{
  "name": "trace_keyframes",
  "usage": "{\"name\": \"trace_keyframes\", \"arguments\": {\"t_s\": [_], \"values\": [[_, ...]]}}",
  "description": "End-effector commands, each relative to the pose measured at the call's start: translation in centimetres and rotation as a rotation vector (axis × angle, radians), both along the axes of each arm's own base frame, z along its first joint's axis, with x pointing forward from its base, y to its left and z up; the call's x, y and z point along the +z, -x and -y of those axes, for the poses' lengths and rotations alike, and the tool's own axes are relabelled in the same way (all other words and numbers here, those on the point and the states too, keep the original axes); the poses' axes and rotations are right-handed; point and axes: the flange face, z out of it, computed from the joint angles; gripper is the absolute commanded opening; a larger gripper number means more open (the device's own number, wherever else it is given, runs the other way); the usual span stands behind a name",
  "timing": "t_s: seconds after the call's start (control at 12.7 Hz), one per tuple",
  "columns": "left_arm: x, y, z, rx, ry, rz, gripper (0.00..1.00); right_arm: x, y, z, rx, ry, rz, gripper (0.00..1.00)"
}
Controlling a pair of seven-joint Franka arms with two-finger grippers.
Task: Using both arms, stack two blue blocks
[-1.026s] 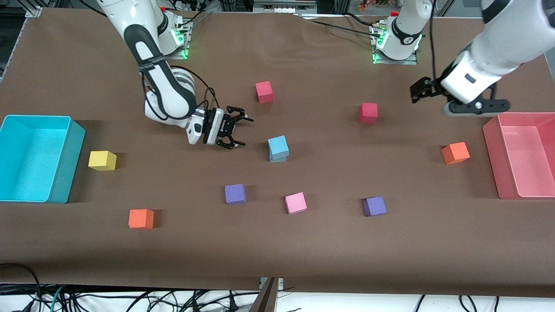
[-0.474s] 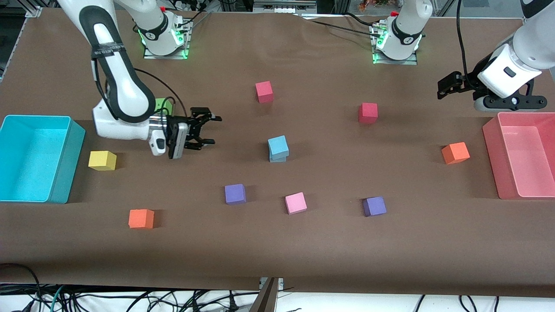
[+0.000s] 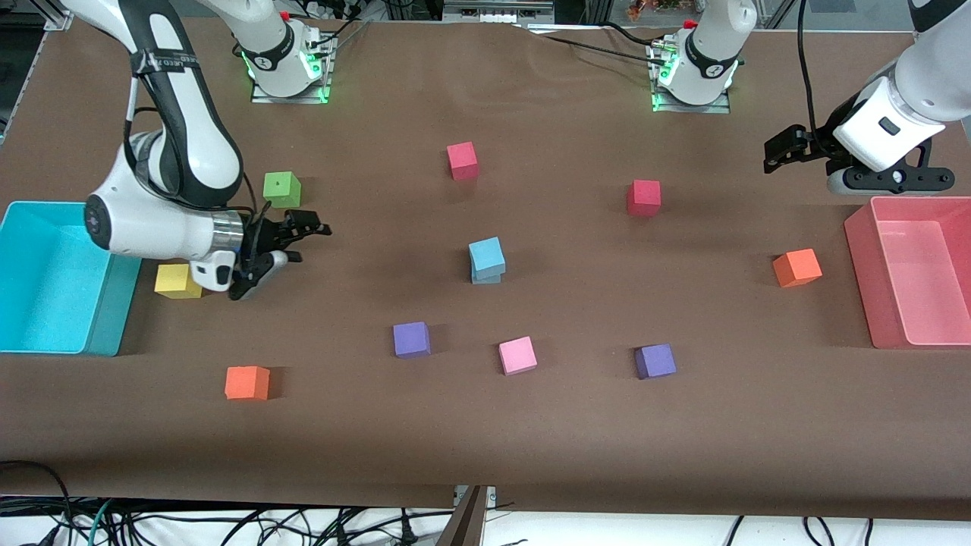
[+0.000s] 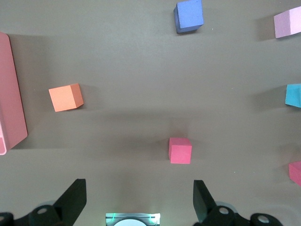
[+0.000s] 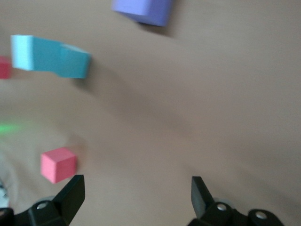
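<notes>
The two blue blocks point(image 3: 486, 260) stand stacked near the table's middle, the upper one slightly askew on the lower. They also show in the right wrist view point(image 5: 49, 56), and one edge shows in the left wrist view point(image 4: 294, 95). My right gripper point(image 3: 282, 244) is open and empty, over the table between a green cube point(image 3: 281, 189) and a yellow cube point(image 3: 177, 280). My left gripper point(image 3: 780, 148) is open and empty, held up near the pink bin point(image 3: 861, 250) at the left arm's end. Both open grippers show in their wrist views point(image 4: 139, 190) point(image 5: 136, 186).
A cyan bin point(image 3: 114, 303) stands at the right arm's end. Scattered cubes: two red point(image 3: 462, 161) point(image 3: 643, 197), two orange point(image 3: 796, 268) point(image 3: 246, 382), two purple point(image 3: 411, 339) point(image 3: 655, 361), one pink point(image 3: 517, 355).
My right arm has drawn away from the blue stack toward the cyan bin, uncovering the green cube. My left arm swung toward its end of the table, then held still.
</notes>
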Motion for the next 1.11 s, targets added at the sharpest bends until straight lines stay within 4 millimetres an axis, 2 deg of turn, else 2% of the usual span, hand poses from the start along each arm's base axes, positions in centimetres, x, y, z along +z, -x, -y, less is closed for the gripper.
{"name": "trace_keyframes", "arguments": {"t_s": [0.0, 0.16, 0.24, 0.39, 0.47, 0.55, 0.63, 0.71, 0.79, 0.87, 1.03], "values": [[0.1, 0.4, -0.1, -0.02, -0.015, 0.0, 1.0, 4.5, -0.8, 3.4, -0.047, 0.223, 0.014, 1.0], [-0.1, 0.3, -0.3, -0.018, -0.015, -0.001, 1.0, 8.6, -1.1, 5.4, -0.105, 0.377, 0.024, 1.0], [-0.2, 0.4, -0.3, -0.017, -0.015, -0.006, 1.0, 11.4, -0.9, 5.6, -0.129, 0.445, 0.052, 1.0], [-0.5, 0.1, -1.0, -0.008, -0.013, -0.015, 1.0, 17.1, 0.4, 5.3, -0.324, 0.495, 0.049, 1.0], [-1.0, -0.2, -1.6, 0.003, -0.013, -0.025, 1.0, 20.0, 1.5, 5.7, -0.353, 0.488, 0.078, 1.0], [-1.0, -0.2, -1.6, 0.0, -0.013, -0.023, 1.0, 22.9, 2.8, 7.5, -0.396, 0.471, 0.103, 1.0], [-1.0, -0.2, -1.7, -0.001, -0.012, -0.023, 1.0, 25.7, 3.9, 8.3, -0.424, 0.458, 0.143, 1.0], [-0.8, -0.1, -1.8, 0.002, -0.012, -0.017, 1.0, 27.6, 4.7, 10.1, -0.461, 0.463, 0.172, 1.0], [-0.5, 0.0, -1.7, 0.002, -0.014, -0.012, 1.0, 28.7, 4.9, 10.8, -0.474, 0.464, 0.164, 1.0], [-0.6, 0.0, -1.7, 0.0, -0.014, -0.014, 1.0, 29.0, 4.6, 11.1, -0.473, 0.468, 0.136, 1.0], [-0.7, -0.1, -1.8, 0.002, -0.014, -0.015, 1.0, 28.8, 2.5, 11.7, -0.472, 0.486, 0.076, 1.0]]}}
